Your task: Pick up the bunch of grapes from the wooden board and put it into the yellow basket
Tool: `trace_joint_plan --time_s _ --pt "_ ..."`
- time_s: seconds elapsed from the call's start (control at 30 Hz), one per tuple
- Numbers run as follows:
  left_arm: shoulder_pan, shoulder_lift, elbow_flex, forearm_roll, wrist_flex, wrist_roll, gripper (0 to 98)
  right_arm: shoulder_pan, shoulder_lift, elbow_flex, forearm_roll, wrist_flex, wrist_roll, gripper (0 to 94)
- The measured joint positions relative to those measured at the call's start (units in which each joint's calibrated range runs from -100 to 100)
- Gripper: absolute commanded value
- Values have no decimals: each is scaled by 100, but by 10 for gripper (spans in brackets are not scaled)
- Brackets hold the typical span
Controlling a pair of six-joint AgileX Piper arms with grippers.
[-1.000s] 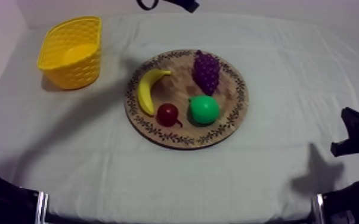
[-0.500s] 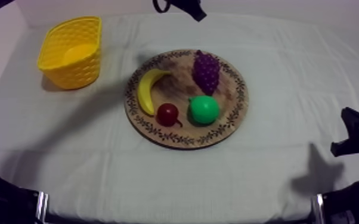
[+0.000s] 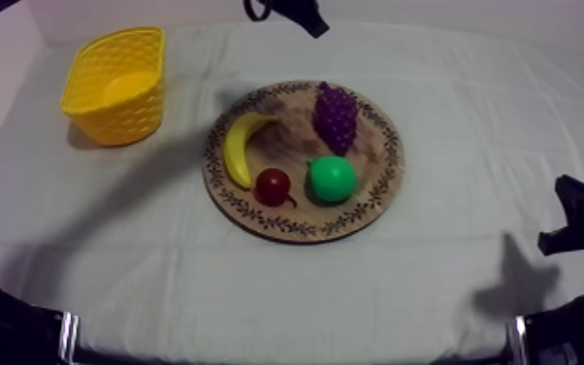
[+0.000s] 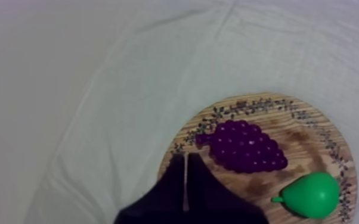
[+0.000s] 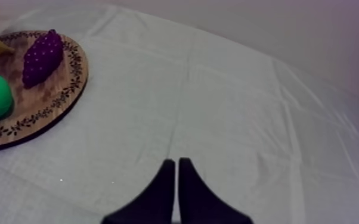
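Bunch of grapes [image 3: 336, 115] lies on the round wooden board [image 3: 385, 184], on the half nearest the left end effector [image 4: 185, 158], stem end twd the patterned rim. It sits well below and ahead of that end effector's tip & isn't touched by it. The left end effector's two black fingers lie together as a narrow wedge w/ nothing btwn them. In the left wrist view the tip lines up w/ the board's rim, beside the grapes' stem end. In the top view this end effector is beyond the board's far edge, at the back of the surface.

Past the grapes from the left end effector lies the green pear [image 3: 332, 179], near the grapes w/ a small gap. Banana [image 3: 241, 146] & small red fruit [image 3: 274, 186] share the board. The banana curves along the rim on the basket side, and the red fruit sits btwn the banana's lower end & the pear.

Yellow basket [image 3: 116, 82] stands upright on the grey-white cloth [image 3: 451, 282], well apart from the board & from the left end effector.

Right end effector [image 5: 175, 162] is closed, fingers side by side, gripping nothing, over bare cloth. The board w/ grapes, pear & banana is ahead of it, off to its left, well apart.
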State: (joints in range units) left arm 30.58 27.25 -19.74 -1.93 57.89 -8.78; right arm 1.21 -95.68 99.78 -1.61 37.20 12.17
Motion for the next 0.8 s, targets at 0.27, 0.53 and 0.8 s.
trace_joint_plan --time_s 0.27,0.53,0.8 --pt "41 -252 764 -186 -689 878 0 0 0 0 0 0 0 5" --pt "59 -265 502 -137 -100 1937 0 0 0 0 0 2 0 5" --pt "70 -246 483 -104 642 2828 0 0 0 0 0 2 0 5"
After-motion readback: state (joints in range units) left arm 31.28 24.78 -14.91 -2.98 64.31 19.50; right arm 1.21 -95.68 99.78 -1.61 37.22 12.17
